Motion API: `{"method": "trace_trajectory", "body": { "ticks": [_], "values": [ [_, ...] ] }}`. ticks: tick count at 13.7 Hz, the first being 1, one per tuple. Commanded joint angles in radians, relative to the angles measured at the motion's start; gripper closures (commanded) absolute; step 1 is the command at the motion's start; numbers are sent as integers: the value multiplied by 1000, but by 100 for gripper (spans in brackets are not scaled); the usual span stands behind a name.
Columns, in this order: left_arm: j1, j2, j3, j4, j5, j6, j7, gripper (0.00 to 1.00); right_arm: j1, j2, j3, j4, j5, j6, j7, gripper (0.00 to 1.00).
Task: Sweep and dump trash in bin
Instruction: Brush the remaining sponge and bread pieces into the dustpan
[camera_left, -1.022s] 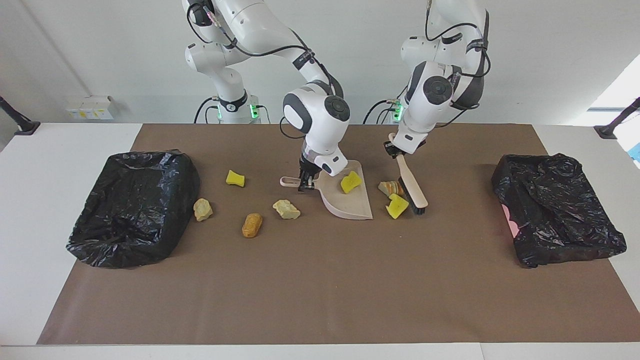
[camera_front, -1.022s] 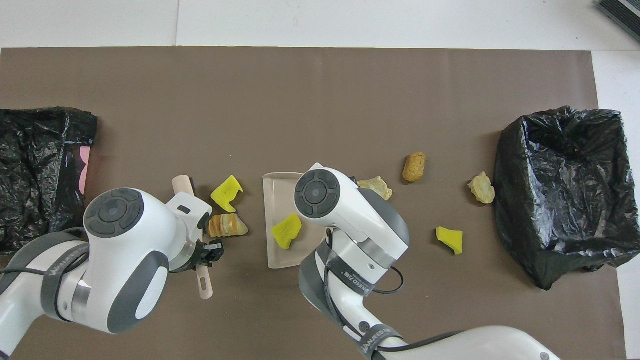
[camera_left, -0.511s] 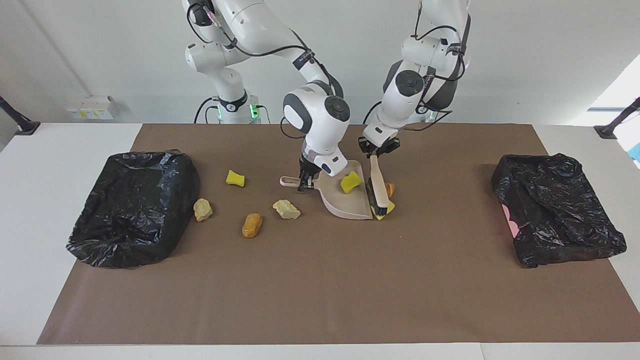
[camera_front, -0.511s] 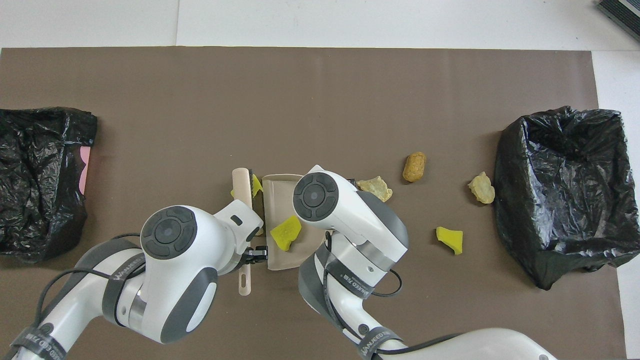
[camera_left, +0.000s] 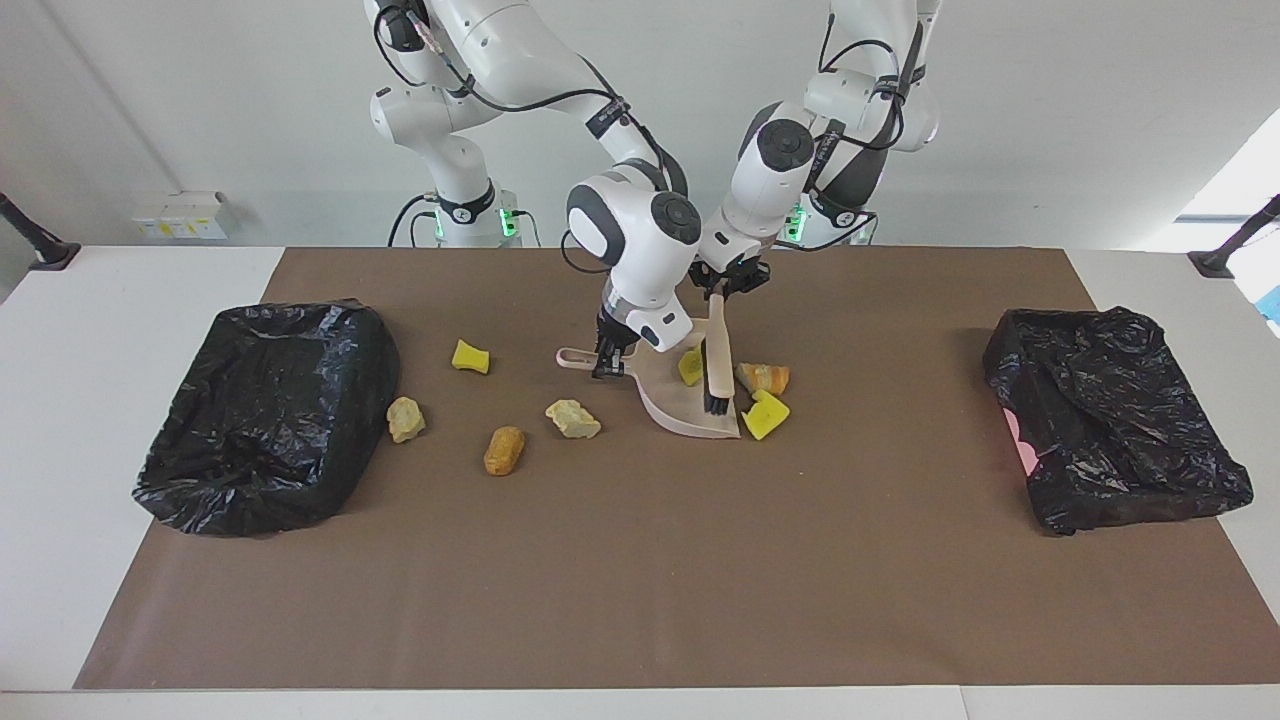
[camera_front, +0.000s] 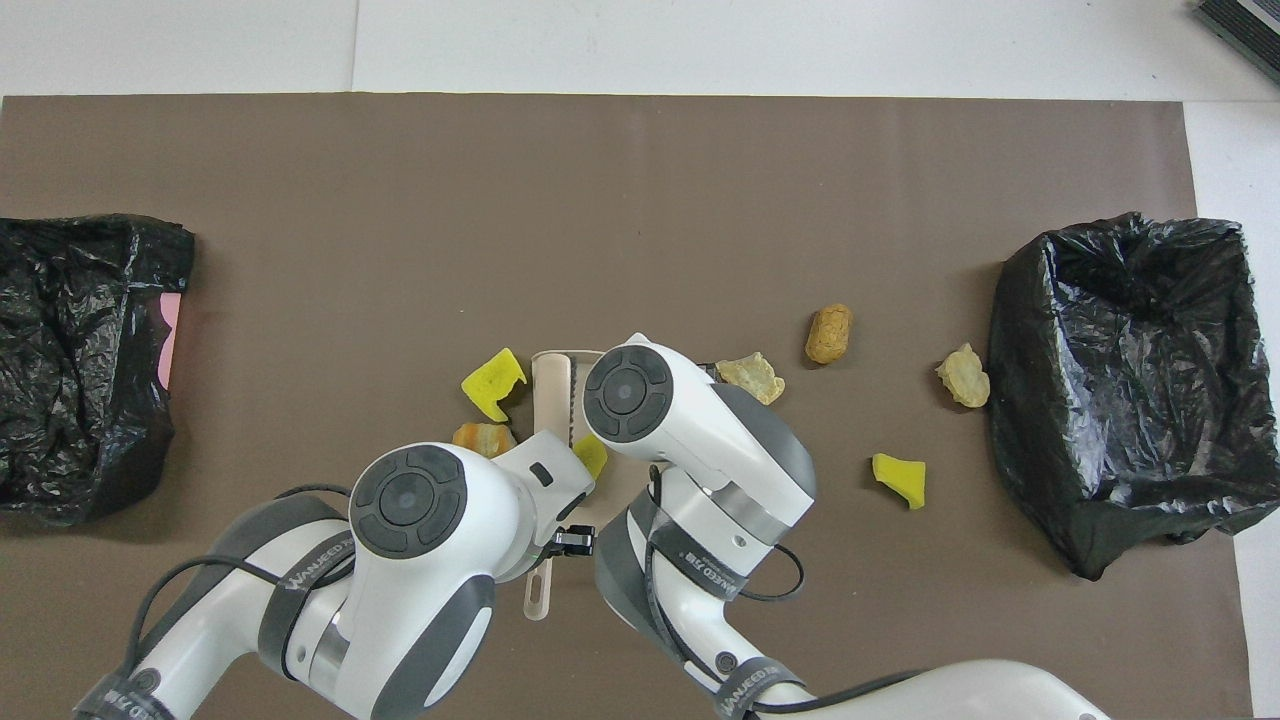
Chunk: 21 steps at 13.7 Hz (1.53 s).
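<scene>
Facing view: right gripper (camera_left: 607, 367) clamps the smooth beige dustpan (camera_left: 690, 412) handle; left gripper (camera_left: 722, 287) is closed on the brush (camera_left: 716, 365), bristles in the pan. Spongy trash (camera_left: 767, 414) sits at the pan's three o'clock.

Overhead view: arms hide both grips; crusty lumps (camera_front: 829, 334) lie at two o'clock from the pan, crinkled bin (camera_front: 1120, 380) at three.

A white table (camera_left: 60, 330) stands against a plain white wall (camera_left: 1080, 100), most of its top covered by a brown mat (camera_left: 640, 560). A small white box (camera_left: 180, 215) with yellow labels sits low on the wall. Daylight comes in at one edge.
</scene>
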Motion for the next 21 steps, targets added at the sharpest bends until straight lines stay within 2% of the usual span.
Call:
{"method": "trace_trajectory", "body": {
  "ticks": [1,4,6,9,13,17,21],
  "values": [
    [41,-7,14,35,-15,-140,-41,100,2,-20,6,-18,-27,-24,38,100],
    [145,1,16,57,-1,-237,-42,100,3,-22,6,-17,-29,-29,56,100],
    [234,-28,16,58,2,-262,-29,100,3,-24,6,-17,-35,-30,58,100],
    [288,-38,14,32,24,-218,3,100,5,-24,7,-17,-35,-26,59,100],
    [273,-30,11,-60,24,-110,40,100,6,-27,7,-23,-33,-33,75,100],
    [189,1,8,-78,24,14,44,100,6,-27,7,-23,-33,-32,76,100],
    [104,-1,8,-80,5,56,46,100,6,-27,7,-25,-32,-23,85,100]
  ]
}}
